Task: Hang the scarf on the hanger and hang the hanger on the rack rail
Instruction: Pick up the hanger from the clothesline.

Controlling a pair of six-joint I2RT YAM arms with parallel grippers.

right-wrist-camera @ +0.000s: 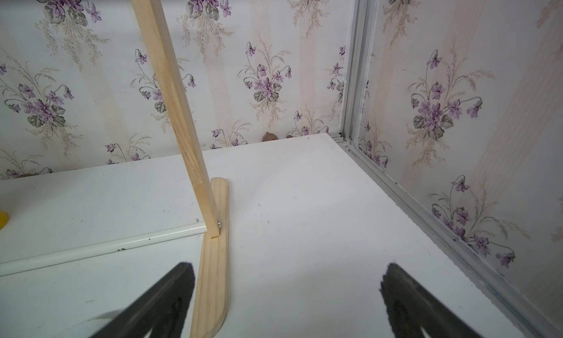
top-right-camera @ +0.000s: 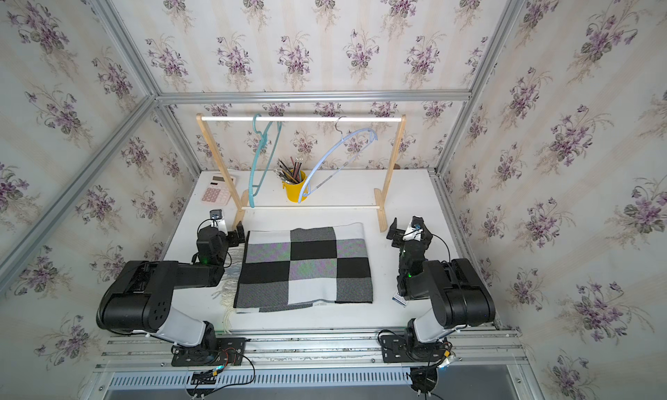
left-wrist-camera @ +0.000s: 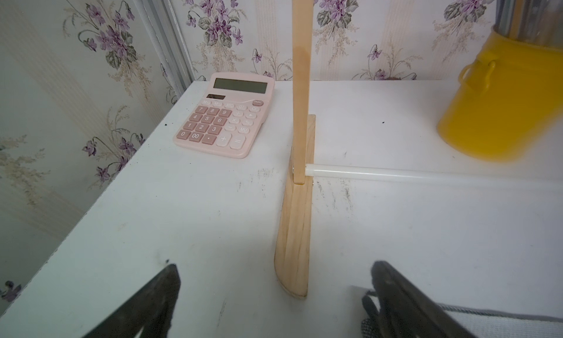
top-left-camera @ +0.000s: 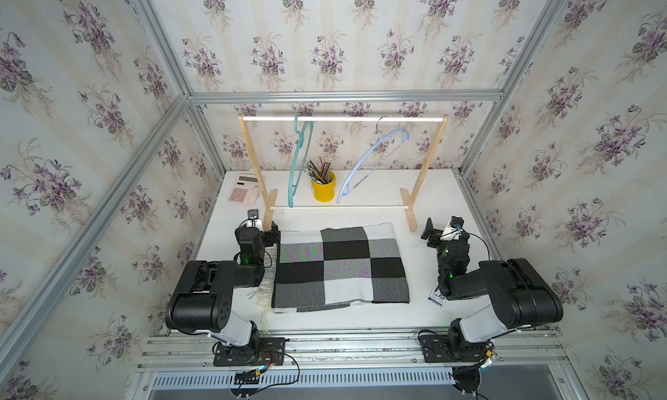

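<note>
The scarf (top-left-camera: 341, 266) (top-right-camera: 306, 268), checked in black, white and grey, lies folded flat mid-table, with its fringe toward my left arm. On the wooden rack (top-left-camera: 343, 119) behind it hang a teal hanger (top-left-camera: 293, 178) (top-right-camera: 252, 178) and a light-blue hanger (top-left-camera: 355, 168) (top-right-camera: 317, 165), both bare. My left gripper (top-left-camera: 273, 236) (left-wrist-camera: 275, 268) is open at the scarf's far left corner (left-wrist-camera: 502, 324), in front of the rack's foot (left-wrist-camera: 295, 229). My right gripper (top-left-camera: 431, 232) (right-wrist-camera: 288, 268) is open, to the right of the scarf's far right corner (right-wrist-camera: 91, 324), holding nothing.
A yellow cup of pencils (top-left-camera: 323, 189) stands behind the rack's lower rail (top-left-camera: 339, 207). A pink calculator (top-left-camera: 244, 192) lies at the back left. The rack's right foot (right-wrist-camera: 213, 275) is next to my right gripper. A small card (top-left-camera: 435, 297) lies under my right arm. Papered walls enclose three sides.
</note>
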